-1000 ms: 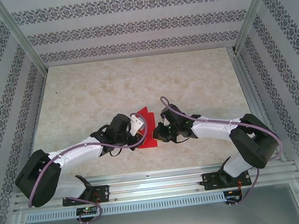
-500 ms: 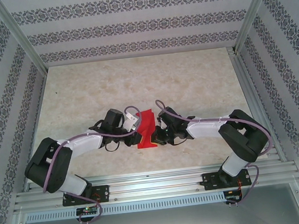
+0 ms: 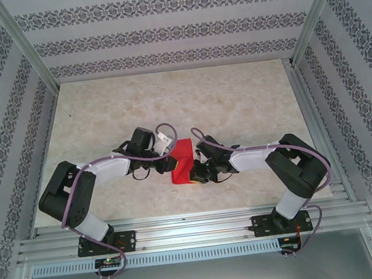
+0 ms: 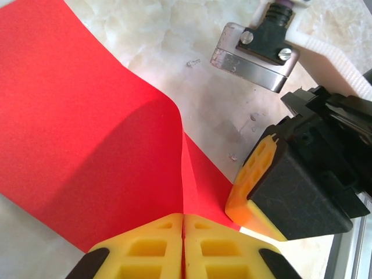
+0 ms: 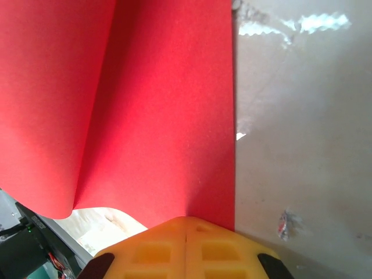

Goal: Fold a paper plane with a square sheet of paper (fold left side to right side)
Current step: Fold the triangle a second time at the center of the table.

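The pale marbled table (image 3: 169, 101) is seen from above. The left arm (image 3: 100, 174) is bent in from the near-left corner and the right arm (image 3: 268, 159) from the near-right corner. The two are brought together close to the middle of the near edge.

Between them the square sheet of paper (image 3: 181, 161) is held, red face up, a little back from the near edge and about midway along it. It is not lying flat: one part is bowed up off the table and curled over toward the right arm, while the lower part is spread on the surface.

From the left wrist, the sheet (image 4: 87, 128) is shown as a broad red slope with a soft, rounded bend in it. That bend is drawn down into a sharp line running straight into the left gripper (image 4: 183, 235). Its yellow fingertips (image 4: 151, 250) are pressed together, and the paper is pinched in the seam between them. Just beside it, one yellow-tipped finger (image 4: 256, 186) of the right gripper is set against the red edge.

From the right wrist, the sheet (image 5: 163, 104) is seen rolled over on the left, and its straight right edge is laid on the table (image 5: 302, 128). The right gripper (image 5: 186, 238) is closed too, and the paper's near end is pressed down under its fingertips.
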`<state>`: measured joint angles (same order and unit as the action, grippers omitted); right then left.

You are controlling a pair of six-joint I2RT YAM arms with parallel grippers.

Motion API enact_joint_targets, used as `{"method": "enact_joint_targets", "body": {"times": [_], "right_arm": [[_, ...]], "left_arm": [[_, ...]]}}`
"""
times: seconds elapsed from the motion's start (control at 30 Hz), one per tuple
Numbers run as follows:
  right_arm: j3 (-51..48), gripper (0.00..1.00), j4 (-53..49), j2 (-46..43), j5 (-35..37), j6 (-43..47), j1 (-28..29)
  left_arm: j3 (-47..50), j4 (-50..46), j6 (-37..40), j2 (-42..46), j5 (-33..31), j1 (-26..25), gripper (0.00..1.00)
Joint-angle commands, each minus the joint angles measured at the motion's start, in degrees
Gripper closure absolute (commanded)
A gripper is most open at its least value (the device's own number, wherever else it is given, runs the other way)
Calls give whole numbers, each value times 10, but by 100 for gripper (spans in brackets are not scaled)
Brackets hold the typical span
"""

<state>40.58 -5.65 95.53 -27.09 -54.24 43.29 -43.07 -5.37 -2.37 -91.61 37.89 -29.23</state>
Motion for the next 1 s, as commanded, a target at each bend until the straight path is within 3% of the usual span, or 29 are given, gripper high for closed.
{"method": "enact_joint_targets", "body": {"times": [0.0, 0.37, 0.97], "right_arm": [[5, 99, -37, 17, 18, 18, 10], [14, 99, -40, 19, 18, 27, 14], [22, 99, -43, 27, 15, 33, 19]], "left_arm": [[-13, -22, 26, -8, 2, 8, 93], [-7, -28, 20, -8, -39, 13, 94], [-18, -6, 21, -52, -28, 14, 92]]}}
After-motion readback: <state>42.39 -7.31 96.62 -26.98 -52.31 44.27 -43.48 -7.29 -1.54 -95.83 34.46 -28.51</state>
